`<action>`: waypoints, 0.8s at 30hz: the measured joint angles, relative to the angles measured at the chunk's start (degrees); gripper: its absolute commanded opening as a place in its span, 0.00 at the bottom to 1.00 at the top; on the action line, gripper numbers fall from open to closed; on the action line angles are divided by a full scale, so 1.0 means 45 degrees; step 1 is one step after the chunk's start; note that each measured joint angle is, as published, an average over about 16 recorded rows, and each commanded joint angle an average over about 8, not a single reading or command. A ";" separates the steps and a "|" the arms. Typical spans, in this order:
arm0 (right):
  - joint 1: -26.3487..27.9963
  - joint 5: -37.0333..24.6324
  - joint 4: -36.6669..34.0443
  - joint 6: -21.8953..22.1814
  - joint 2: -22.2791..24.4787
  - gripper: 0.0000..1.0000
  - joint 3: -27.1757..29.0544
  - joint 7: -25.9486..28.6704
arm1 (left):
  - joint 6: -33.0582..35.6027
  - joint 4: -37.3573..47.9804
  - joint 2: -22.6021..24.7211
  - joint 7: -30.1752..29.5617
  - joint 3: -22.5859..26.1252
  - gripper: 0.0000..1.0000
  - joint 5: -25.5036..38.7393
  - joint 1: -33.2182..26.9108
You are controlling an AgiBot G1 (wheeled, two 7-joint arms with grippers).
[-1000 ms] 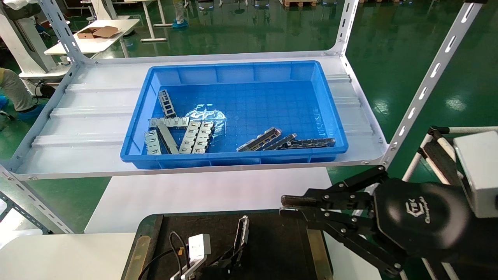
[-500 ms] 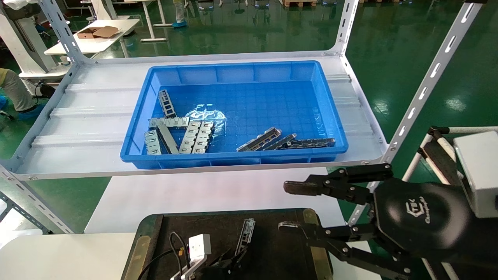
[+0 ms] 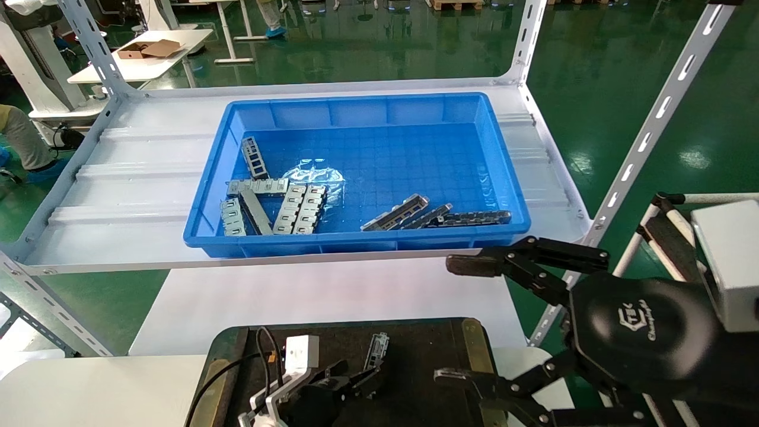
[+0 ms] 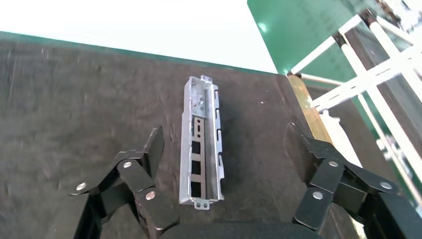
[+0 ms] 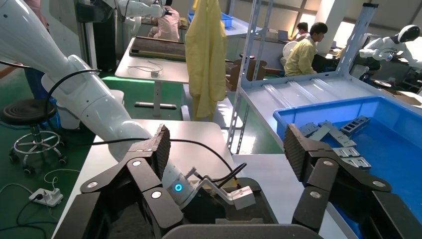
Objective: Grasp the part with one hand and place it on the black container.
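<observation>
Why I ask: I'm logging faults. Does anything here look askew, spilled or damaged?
Nothing stands out. The part lies flat on the black container, between the open jaws of the left gripper, untouched. The right gripper hangs open beside the container. The other metal pieces lie loose inside the blue bin.

Around me spreads a glossy green workshop floor (image 3: 622,77) that mirrors the overhead lights. Before me stands a pale grey metal shelf (image 3: 136,178) on slotted white angle posts (image 3: 658,118), with a white tabletop (image 3: 320,296) below it. Farther off to my left a white desk (image 3: 142,56) carries an open brown cardboard box (image 3: 148,48). Behind, a yellow coat (image 5: 205,55) hangs from a rack, a round black stool (image 5: 31,112) stands on the floor, and a seated worker in yellow (image 5: 308,47) sits side-on.
</observation>
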 measured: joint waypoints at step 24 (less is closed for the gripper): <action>0.0002 0.0007 0.0000 0.0004 0.0004 1.00 -0.0010 -0.0005 | 1.0461 0.3865 -0.1630 0.4644 -0.2958 1.00 -0.0280 -0.1330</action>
